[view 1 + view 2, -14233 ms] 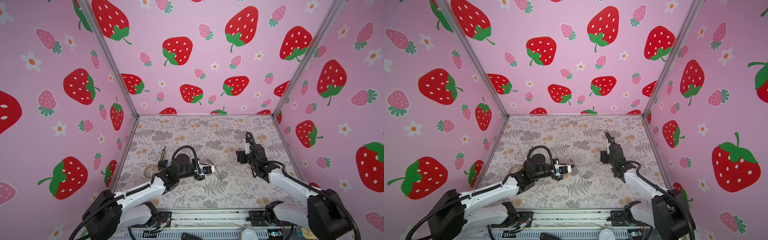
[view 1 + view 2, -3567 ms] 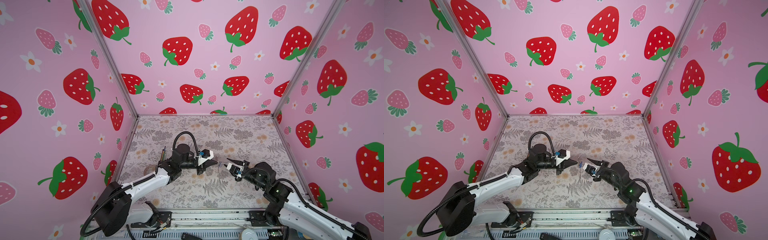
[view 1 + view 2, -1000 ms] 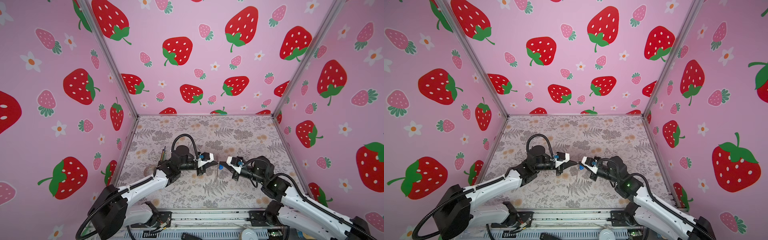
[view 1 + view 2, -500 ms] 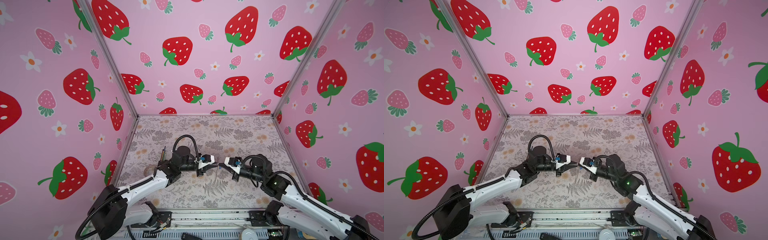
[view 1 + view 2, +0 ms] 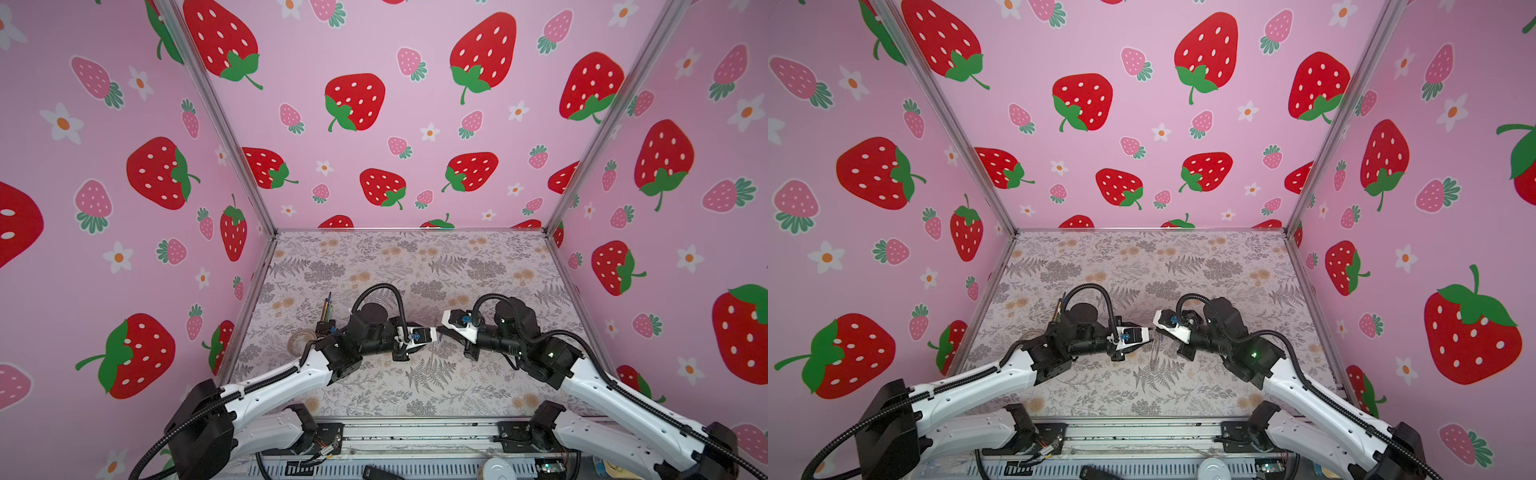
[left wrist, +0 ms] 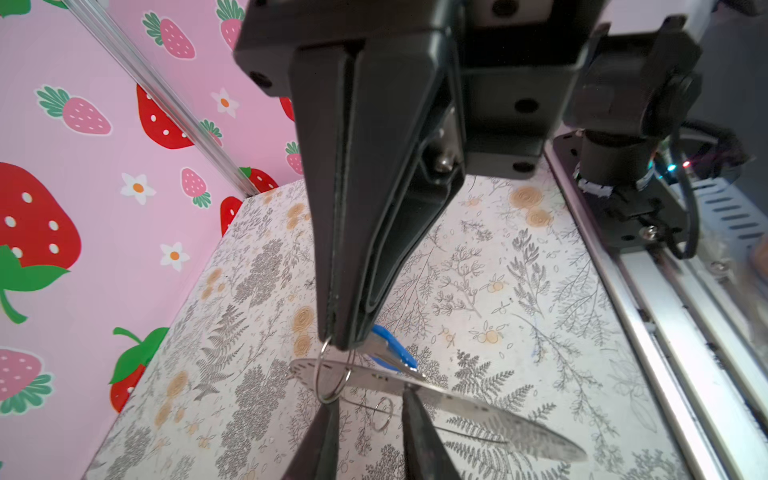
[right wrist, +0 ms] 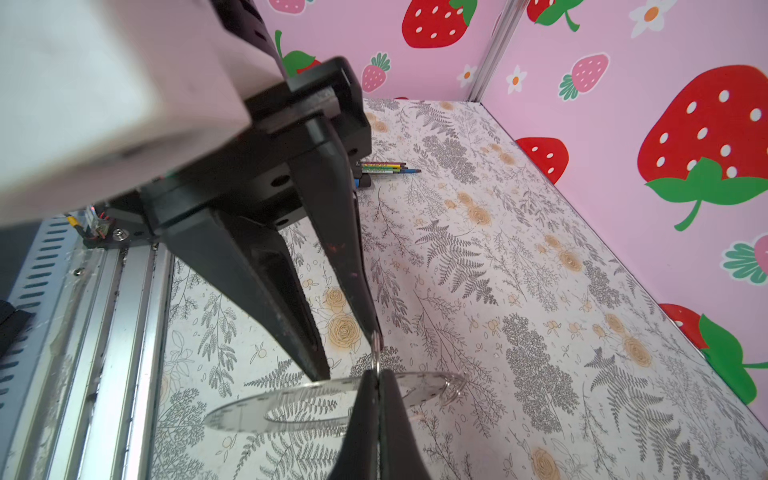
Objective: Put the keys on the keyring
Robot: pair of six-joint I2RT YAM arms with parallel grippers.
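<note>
Jaws at the meeting point. The jaws of the right gripper [image 7: 376,376] are clenched on the thin wire loop of the keys [image 6: 390,349], whose blue tag sits just behind the tip. The jaws of the left gripper [image 7: 349,353] stand parted and grasp nothing. The loop and the nearest rim of the keyring [image 6: 478,409] lie between their tips, though whether a tip touches the disc cannot be told. The keyring, a flat grey disc, appears to hang clear of the surface [image 6: 498,270], above its middle and somewhat toward the front edge. In both top views it shows only as a thin sliver between the two grippers. The loop seems to cross the disc at one of its small rim holes, which suggests the threading is in hand. The pinch on the loop alone would then carry the disc, leaving the left jaws free to regrip. Pens [image 7: 386,168] lie well apart, near the left edge.
</note>
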